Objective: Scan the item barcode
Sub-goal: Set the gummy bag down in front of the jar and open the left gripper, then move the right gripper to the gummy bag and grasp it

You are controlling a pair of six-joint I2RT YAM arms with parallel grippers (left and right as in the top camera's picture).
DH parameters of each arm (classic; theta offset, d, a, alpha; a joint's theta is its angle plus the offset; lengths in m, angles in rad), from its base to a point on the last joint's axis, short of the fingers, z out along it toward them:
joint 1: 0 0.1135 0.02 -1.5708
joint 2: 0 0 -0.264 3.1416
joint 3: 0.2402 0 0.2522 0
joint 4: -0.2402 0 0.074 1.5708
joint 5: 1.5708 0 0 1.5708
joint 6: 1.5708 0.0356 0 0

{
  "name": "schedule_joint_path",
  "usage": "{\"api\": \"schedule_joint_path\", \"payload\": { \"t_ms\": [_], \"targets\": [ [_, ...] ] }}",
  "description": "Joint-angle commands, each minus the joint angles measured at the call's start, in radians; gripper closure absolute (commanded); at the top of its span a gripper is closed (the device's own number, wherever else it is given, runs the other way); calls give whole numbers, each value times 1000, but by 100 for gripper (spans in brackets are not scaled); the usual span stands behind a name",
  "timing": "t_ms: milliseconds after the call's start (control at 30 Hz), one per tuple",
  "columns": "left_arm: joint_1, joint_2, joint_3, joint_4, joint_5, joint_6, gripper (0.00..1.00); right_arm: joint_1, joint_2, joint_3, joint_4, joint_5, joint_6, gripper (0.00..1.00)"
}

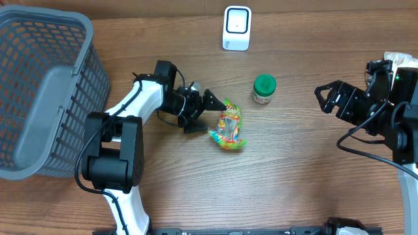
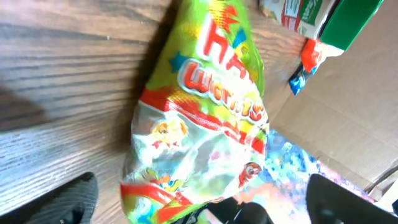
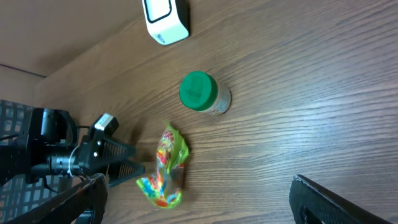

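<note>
A bright green, red and yellow candy bag (image 1: 227, 127) is falling to the wooden table near the middle. My left gripper (image 1: 204, 112) is at the bag's left end with its fingers spread wide. In the left wrist view the bag (image 2: 199, 118) fills the space ahead of the two dark fingertips (image 2: 71, 199), which stand apart from it. The white scanner (image 1: 236, 27) stands at the back edge. My right gripper (image 1: 324, 98) hovers open and empty at the right, far from the bag (image 3: 165, 165).
A green-lidded jar (image 1: 264, 89) stands just right of the bag. A large grey mesh basket (image 1: 39, 98) takes up the left side. Something white and crumpled (image 1: 400, 60) sits at the far right edge behind the right arm.
</note>
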Motion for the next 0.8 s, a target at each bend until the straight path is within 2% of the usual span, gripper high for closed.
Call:
{"api": "schedule_joint_path", "payload": {
  "t_ms": [0,233,300,333,400,467,500,600,667,767],
  "targets": [
    [-2,2,-2,18,-9,-18,0,11,-13,-3,-11,-27,-20,6],
    [19,2,-1,26,-15,24,0,125,-13,-27,-53,-52,-87,7],
    [41,2,0,25,-18,32,0,174,-12,-81,-14,-52,-87,12],
    [51,2,0,24,-18,37,4,192,-12,-109,10,-53,-86,16],
    [81,2,0,12,-26,69,19,231,-9,-192,82,-62,-84,33],
    [105,1,0,-21,-58,91,39,260,0,-290,178,-129,-74,65],
    [112,1,0,-41,-77,105,42,267,6,-339,234,-182,-75,68],
    [116,1,0,-105,-143,161,49,271,37,-448,388,-277,-74,65],
    [103,1,0,-133,-185,185,55,271,66,-496,468,-289,-48,53],
    [72,1,0,-140,-225,202,59,271,126,-531,551,-312,-45,41]
  ]
}}
